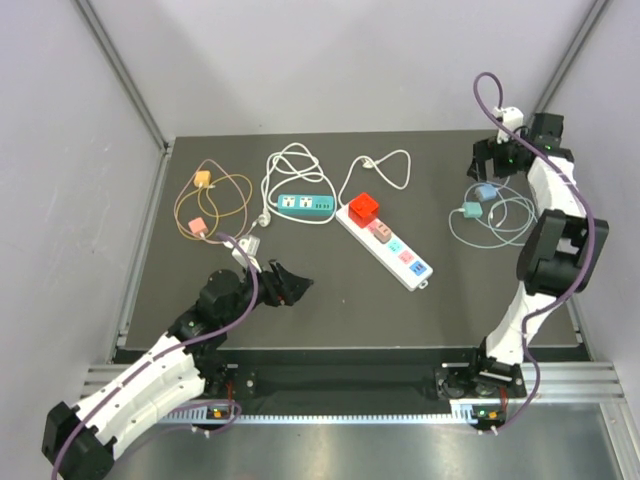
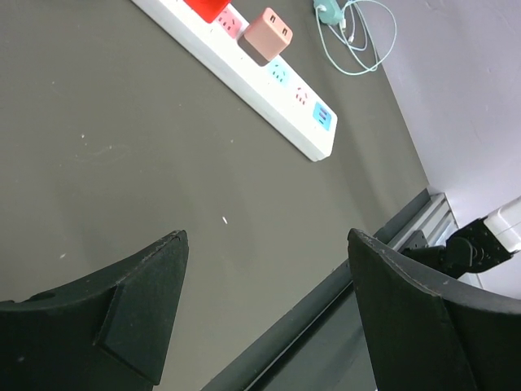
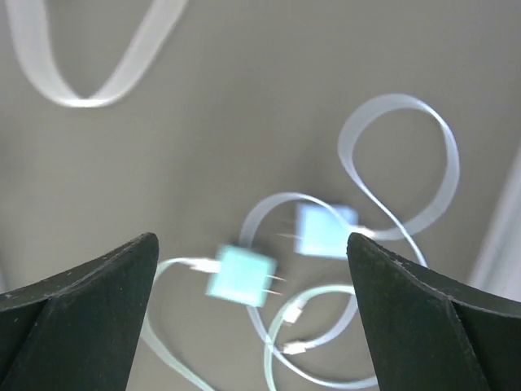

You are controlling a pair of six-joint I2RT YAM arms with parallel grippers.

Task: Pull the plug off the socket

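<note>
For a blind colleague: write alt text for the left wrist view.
A white power strip runs diagonally across the dark table, a pink plug and a red plug seated in it. The left gripper, open, frames the foreground.

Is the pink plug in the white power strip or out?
In: the pink plug stands upright, seated on the white power strip along its socket row.

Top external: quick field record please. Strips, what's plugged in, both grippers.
white power strip: mid-table, lying diagonally
plugged in: red plug and pink plug, at its far end
teal power strip: left of the red plug
left gripper: open, empty, short of the white strip
right gripper: open, empty, above pale blue chargers at far right
task state: no plug pulled yet
</note>
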